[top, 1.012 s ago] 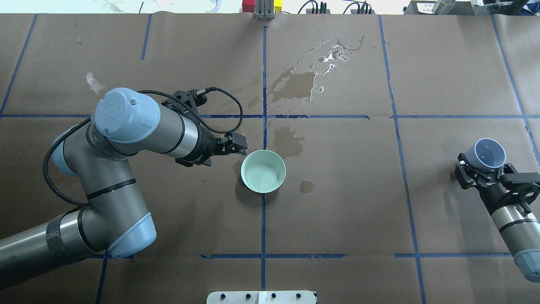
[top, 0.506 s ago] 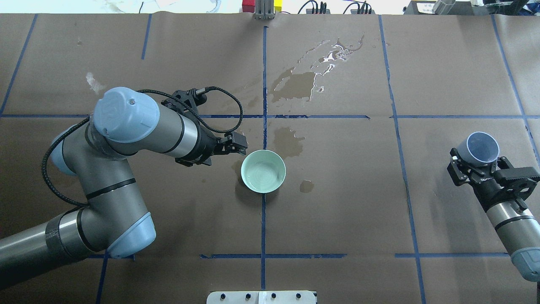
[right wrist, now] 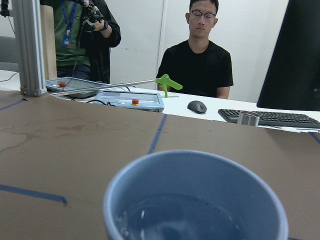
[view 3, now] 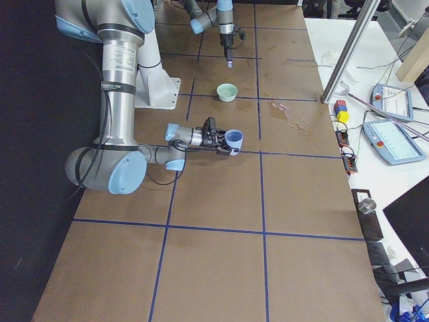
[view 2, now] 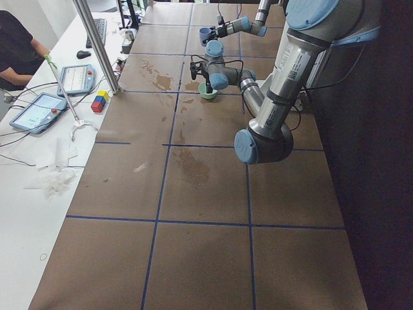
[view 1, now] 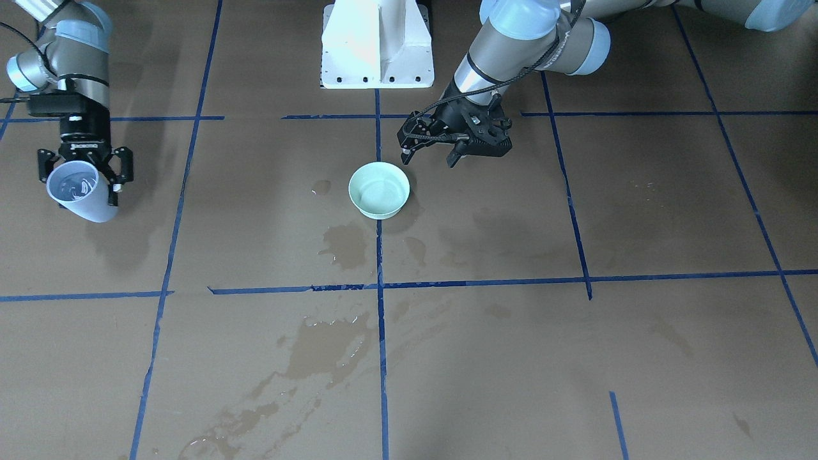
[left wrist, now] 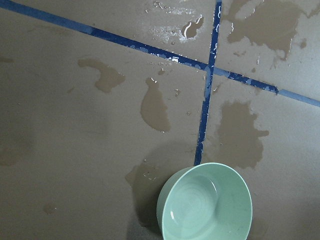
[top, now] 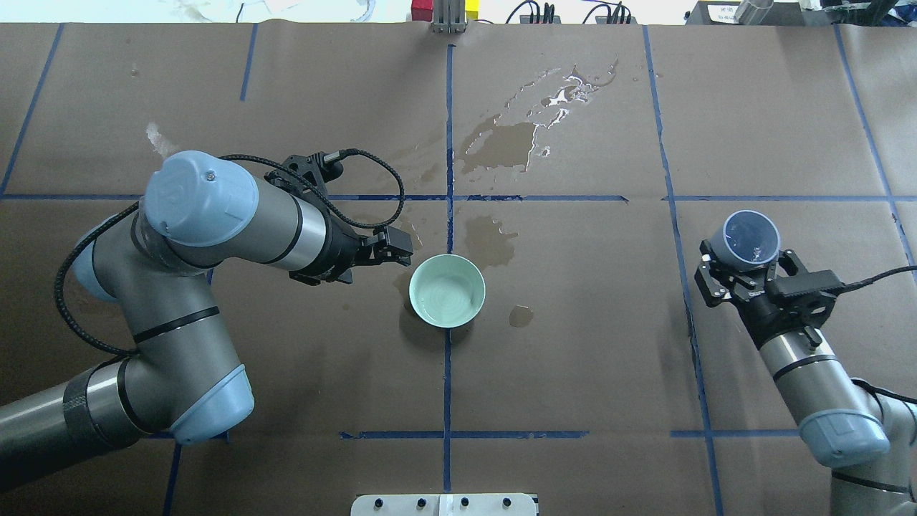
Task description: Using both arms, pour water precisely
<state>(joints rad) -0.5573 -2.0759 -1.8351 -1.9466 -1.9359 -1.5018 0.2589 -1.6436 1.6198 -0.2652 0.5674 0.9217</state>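
The right gripper (top: 747, 259) grips the blue cup (top: 750, 240) of water (right wrist: 185, 220) near upright against spills; the open left gripper (view 1: 428, 160) flanks the green bowl (view 1: 379, 190).

Overhead, front, sides, wrists; shared table (top: 573, 373)

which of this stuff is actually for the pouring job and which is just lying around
For the job: blue cup, holding water, in the right gripper; green bowl; left gripper, open, near the bowl.
Just lying about: wet stains, coloured blocks, keyboard, mouse.
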